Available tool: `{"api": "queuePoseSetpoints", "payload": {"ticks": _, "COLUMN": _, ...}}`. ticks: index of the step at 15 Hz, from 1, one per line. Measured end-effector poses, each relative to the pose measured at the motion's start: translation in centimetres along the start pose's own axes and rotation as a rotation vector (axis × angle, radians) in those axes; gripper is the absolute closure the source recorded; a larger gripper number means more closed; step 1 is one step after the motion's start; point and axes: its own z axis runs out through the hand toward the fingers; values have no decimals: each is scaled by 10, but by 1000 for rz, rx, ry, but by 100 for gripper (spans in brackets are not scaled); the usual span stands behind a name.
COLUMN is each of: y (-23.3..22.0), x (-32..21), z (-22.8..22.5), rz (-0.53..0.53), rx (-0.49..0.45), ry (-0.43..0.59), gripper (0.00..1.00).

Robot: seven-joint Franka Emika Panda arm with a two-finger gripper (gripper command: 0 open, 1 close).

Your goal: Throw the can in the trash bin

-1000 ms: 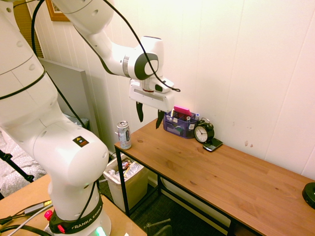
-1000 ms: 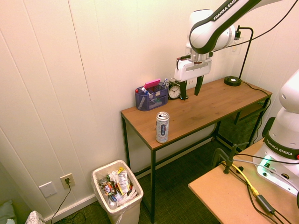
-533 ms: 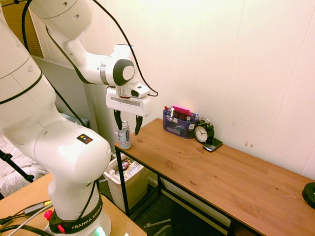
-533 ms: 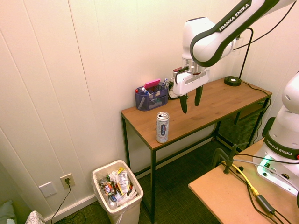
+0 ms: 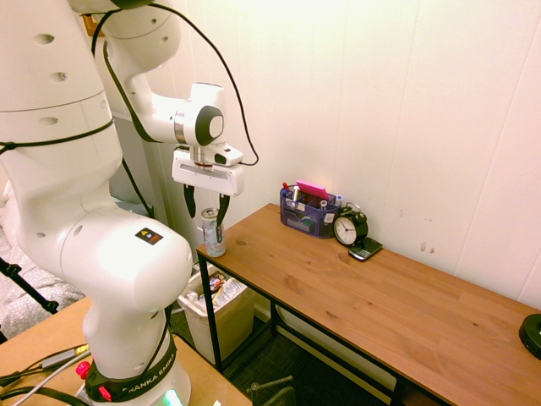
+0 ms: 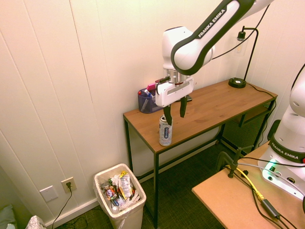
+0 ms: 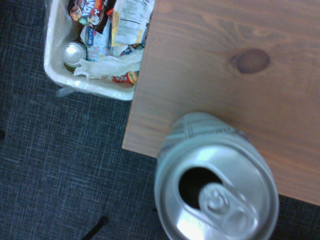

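Now my pincer (image 6: pixel 173 114) hangs spread just above the can (image 6: pixel 165 132) on the tabletop (image 6: pixel 209 107) corner; bin (image 6: pixel 119 202) sits below.

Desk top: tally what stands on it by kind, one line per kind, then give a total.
Drink can: 1, upright near the desk's corner
Blue desk organiser: 1, with pens and a pink item inside
Alarm clock: 1
Small dark object beside the clock: 1
Black lamp base: 1
Total: 5
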Motion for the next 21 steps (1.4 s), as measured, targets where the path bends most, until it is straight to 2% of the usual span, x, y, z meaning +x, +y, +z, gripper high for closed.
{"api": "queuePoseSetpoints", "payload": {"ticks": 4, "y": -27, "x": 8, "z": 16, "rz": 18, "rx": -28, "ry": -26, "gripper": 0}}
{"api": "queuePoseSetpoints", "payload": {"ticks": 7, "y": -26, "x": 15, "z": 28, "rz": 38, "rx": -51, "ry": -35, "gripper": 0}}
{"api": "queuePoseSetpoints", "payload": {"ticks": 8, "y": -24, "x": 18, "z": 29, "rz": 43, "rx": -54, "ry": -34, "gripper": 100}}
{"api": "queuePoseSetpoints", "payload": {"ticks": 21, "y": -28, "x": 20, "z": 35, "rz": 33, "rx": -56, "ry": -21, "gripper": 100}}
